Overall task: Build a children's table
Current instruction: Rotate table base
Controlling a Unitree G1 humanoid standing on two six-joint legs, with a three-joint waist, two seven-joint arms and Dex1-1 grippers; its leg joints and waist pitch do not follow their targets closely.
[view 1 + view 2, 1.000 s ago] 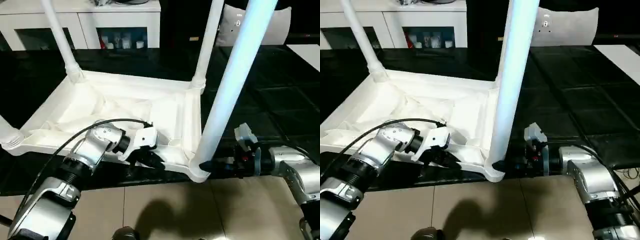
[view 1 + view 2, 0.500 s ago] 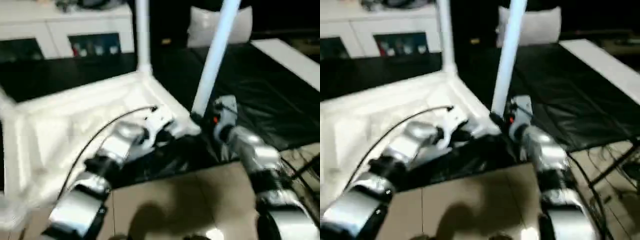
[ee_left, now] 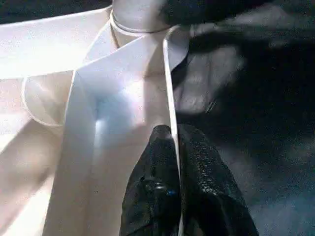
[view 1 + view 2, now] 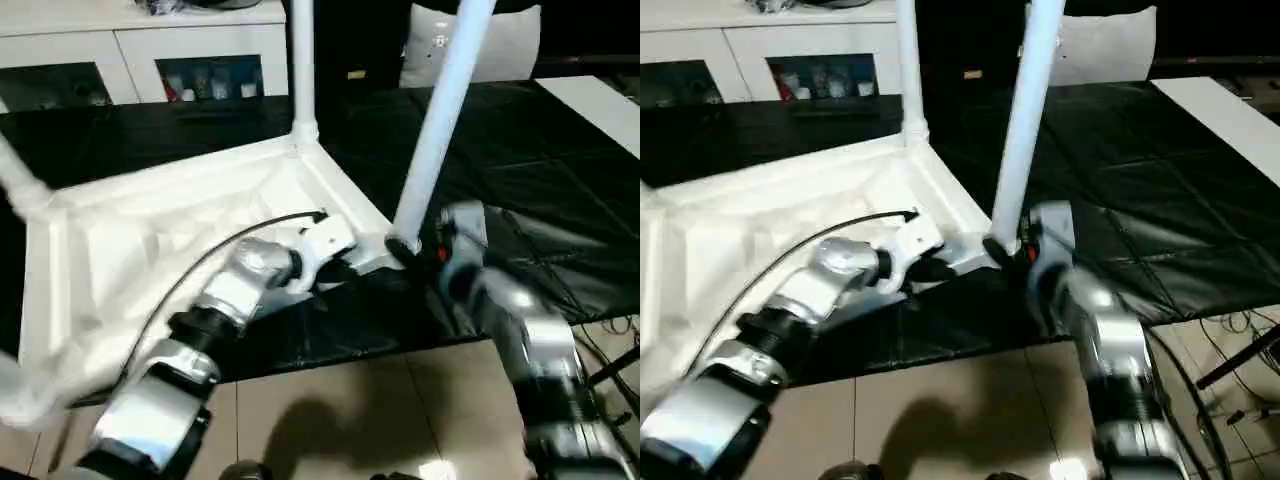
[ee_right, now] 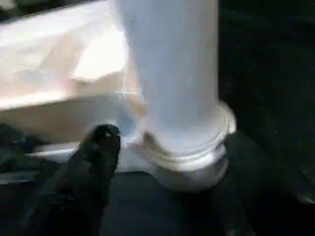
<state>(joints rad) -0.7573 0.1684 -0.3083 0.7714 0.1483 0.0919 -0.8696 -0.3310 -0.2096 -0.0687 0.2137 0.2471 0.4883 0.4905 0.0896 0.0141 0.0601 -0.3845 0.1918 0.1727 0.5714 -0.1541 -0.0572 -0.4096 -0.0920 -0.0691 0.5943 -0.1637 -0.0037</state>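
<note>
The children's table [image 4: 150, 230] lies upside down on a black mat, white, with its ribbed underside up. Four legs rise from its corner sockets: the near right leg [image 4: 440, 110], a far leg [image 4: 300, 60] and two left ones [image 4: 20, 180]. My left gripper [image 4: 345, 268] is shut on the thin rim wall [image 3: 167, 88] close to the near right corner, with a black finger [image 3: 152, 162] on each side of it. My right gripper [image 4: 405, 250] stands open around the base of the near right leg [image 5: 170, 73]. One of its fingers [image 5: 98, 147] sits a little apart from the socket collar.
A white cabinet with glass doors [image 4: 130, 50] stands behind the mat, and a white cushion [image 4: 500, 45] lies at the back right. The black mat [image 4: 530, 160] runs on to the right. Tan floor [image 4: 330, 410] lies in front, with cables [image 4: 610, 330] at the right edge.
The camera has swung, so the whole picture has shifted. My right gripper has spread its fingers off the leg's base. The left gripper still holds the rim.
</note>
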